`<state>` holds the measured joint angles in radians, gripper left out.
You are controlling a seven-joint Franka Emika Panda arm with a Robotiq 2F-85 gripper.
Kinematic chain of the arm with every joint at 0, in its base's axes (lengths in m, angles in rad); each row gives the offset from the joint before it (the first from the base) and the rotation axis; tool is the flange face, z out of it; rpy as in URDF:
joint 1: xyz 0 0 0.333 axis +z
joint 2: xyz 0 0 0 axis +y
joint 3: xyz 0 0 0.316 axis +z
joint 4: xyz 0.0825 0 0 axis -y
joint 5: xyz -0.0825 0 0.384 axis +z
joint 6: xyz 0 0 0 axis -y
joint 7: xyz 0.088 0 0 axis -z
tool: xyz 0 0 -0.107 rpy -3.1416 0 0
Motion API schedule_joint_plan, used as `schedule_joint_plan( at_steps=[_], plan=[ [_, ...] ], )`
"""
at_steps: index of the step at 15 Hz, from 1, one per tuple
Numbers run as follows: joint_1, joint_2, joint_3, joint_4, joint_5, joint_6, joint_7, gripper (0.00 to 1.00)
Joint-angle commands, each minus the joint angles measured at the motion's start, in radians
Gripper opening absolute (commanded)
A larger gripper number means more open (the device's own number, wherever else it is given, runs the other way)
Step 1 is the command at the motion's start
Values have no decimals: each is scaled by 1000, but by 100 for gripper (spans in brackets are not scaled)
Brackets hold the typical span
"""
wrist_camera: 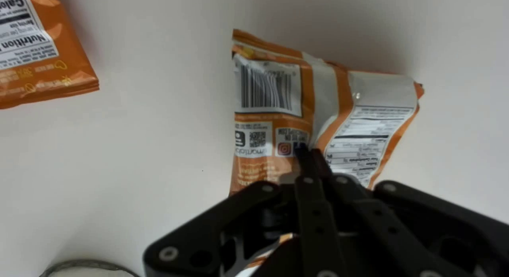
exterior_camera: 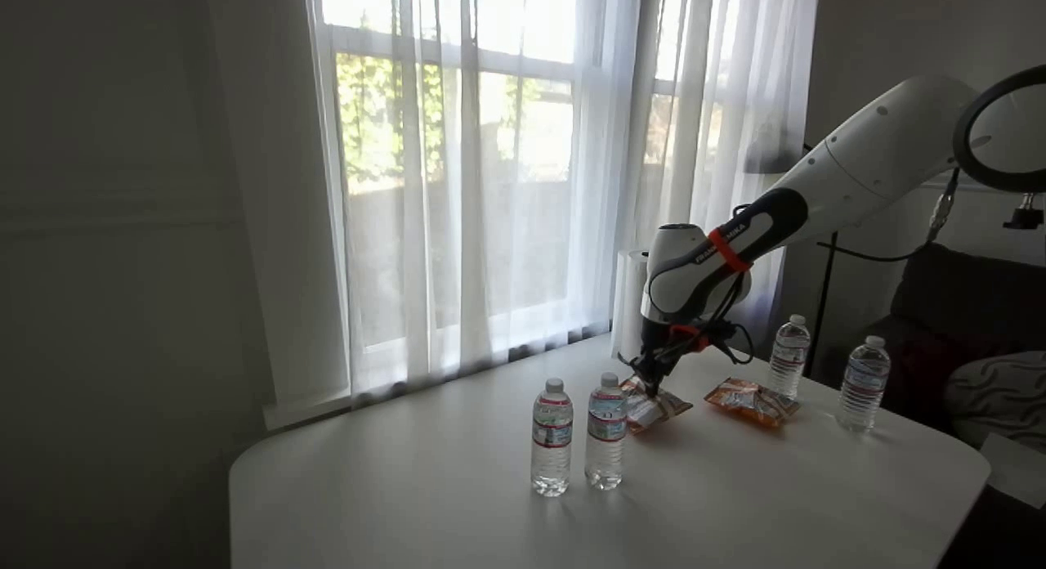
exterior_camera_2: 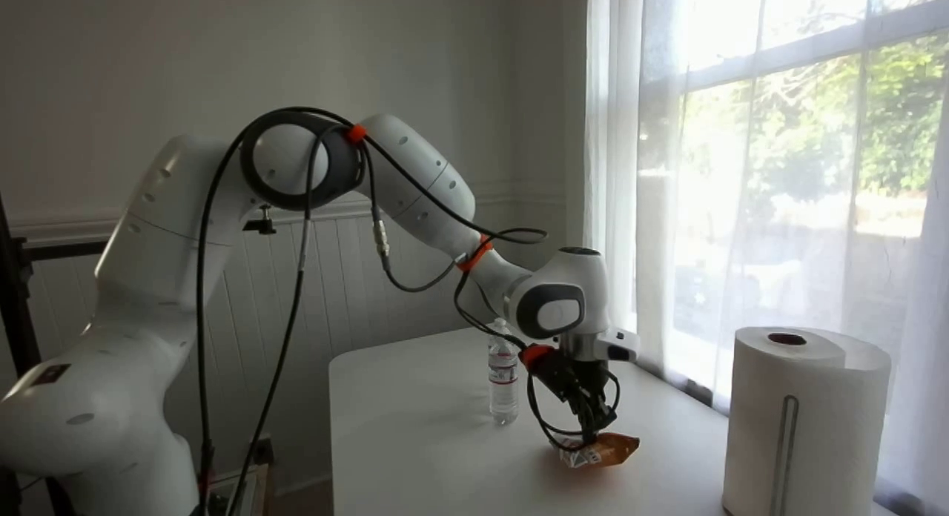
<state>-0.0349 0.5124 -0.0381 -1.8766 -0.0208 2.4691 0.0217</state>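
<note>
Pincer (wrist_camera: pixel 310 149) clenched on 1 orange packet (wrist_camera: pixel 324 106) near the window-side edge of the counter (exterior_camera: pixel 441 479), I'd call it light, slippery, crushable, best gripped mid-crease.

1. In an exterior view, the camera looks across the bench (exterior_camera: pixel 425 495) toward the curtained window (exterior_camera: pixel 466 185).
2. In an exterior view, the camera faces the panelled wall (exterior_camera_2: pixel 337 297) from near the paper-towel roll (exterior_camera_2: pixel 823 419).
3. The wrist view looks closely down past the end effector (wrist_camera: pixel 310 151).
4. Both exterior views share bench, window and Panda arm (exterior_camera: pixel 866 160).
</note>
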Motion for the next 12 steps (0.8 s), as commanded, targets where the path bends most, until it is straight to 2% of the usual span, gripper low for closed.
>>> schedule_joint_plan(
  at_steps=[1, 12],
  plan=[
    [-26, -118, 11, -95, 18, -68, -55, 0],
    [-102, -439, -61, -366, -28, -262, -238, 0]
  ],
)
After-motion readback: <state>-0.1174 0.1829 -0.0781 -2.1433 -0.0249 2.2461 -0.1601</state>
